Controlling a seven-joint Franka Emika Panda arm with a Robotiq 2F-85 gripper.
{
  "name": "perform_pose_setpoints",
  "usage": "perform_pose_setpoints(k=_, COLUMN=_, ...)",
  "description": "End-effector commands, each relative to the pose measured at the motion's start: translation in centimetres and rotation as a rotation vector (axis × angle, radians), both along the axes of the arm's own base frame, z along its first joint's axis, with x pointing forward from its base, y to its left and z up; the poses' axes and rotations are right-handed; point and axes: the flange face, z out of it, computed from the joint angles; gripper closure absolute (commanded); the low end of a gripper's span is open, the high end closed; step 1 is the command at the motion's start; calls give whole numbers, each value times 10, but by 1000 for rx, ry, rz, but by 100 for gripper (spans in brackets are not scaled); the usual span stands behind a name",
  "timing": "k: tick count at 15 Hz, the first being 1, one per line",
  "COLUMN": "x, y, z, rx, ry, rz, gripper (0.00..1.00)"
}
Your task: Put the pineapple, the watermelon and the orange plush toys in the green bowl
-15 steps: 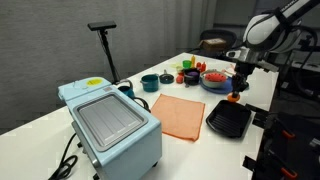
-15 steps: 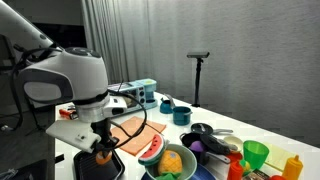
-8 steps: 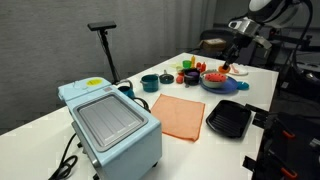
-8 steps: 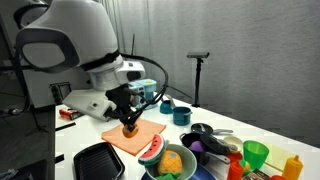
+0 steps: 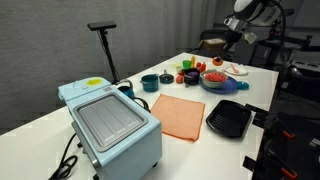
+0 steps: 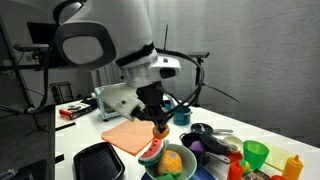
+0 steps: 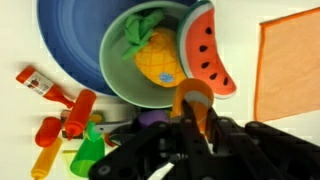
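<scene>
My gripper (image 7: 190,125) is shut on the orange (image 7: 192,105), a small round plush ball pinched between the two dark fingers. It hangs just above and beside the green bowl (image 7: 112,60). The pineapple (image 7: 160,58) lies inside the bowl, its green tuft pointing up-left. The watermelon (image 7: 207,55) leans on the bowl's right rim, red face showing. In an exterior view the gripper (image 6: 160,128) hovers over the watermelon (image 6: 150,150) and pineapple (image 6: 172,160). In an exterior view the gripper (image 5: 220,62) is above the bowl (image 5: 214,80) at the table's far end.
A blue plate (image 7: 70,30) lies under the bowl. An orange cloth (image 5: 178,115) and a black tray (image 5: 228,120) lie mid-table, with a light blue appliance (image 5: 110,120) nearer the camera. Teal cups (image 5: 149,83) and small bottles (image 7: 40,82) stand close to the bowl.
The gripper has carried the orange from above the black tray, up and across, to a spot over the green bowl. The other toys have not moved.
</scene>
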Motion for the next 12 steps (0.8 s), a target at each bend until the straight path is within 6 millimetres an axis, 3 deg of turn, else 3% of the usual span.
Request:
perform_pose_setpoints(k=1, x=22, y=-37, z=-24, rx=11, ry=51, rz=-114, gripper=96)
perform_pose_setpoints(k=3, x=26, y=-51, z=-37, rx=19, ry=78, rz=-142, gripper=96)
perform_pose_setpoints(k=4, x=27, y=-55, z=-43, rx=18, ry=91, rz=-145, gripper=61)
perform_pose_setpoints(k=6, x=29, y=-61, z=-50, rx=18, ry=107, rz=-140, gripper=53)
perform_pose_setpoints(k=12, x=23, y=-58, z=-50, rx=47, ry=127, rz=-100, gripper=7)
